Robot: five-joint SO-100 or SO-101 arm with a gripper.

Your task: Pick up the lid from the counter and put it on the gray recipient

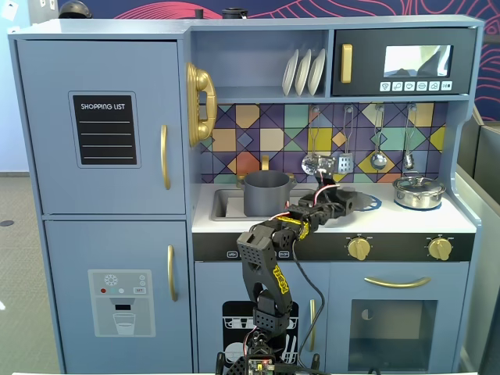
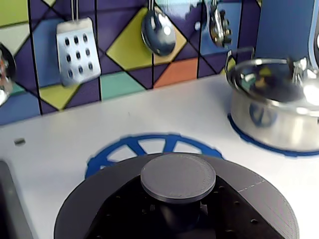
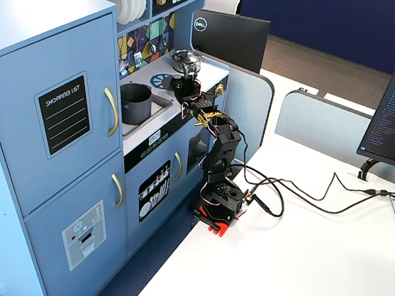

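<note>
One dark lid (image 2: pixel 177 178) held above the counter (image 2: pixel 75 144) burner ring (image 2: pixel 149 145).

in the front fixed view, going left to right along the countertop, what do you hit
sink → gray pot standing in the sink → claw at the dark gray lid → shiny silver pot on the right burner.

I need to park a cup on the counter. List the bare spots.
Bare white counter lies between the tiled wall and the blue burner ring, and between that ring and the silver pot. Crowded: the lid is held above the ring; the gray pot fills the sink.
</note>
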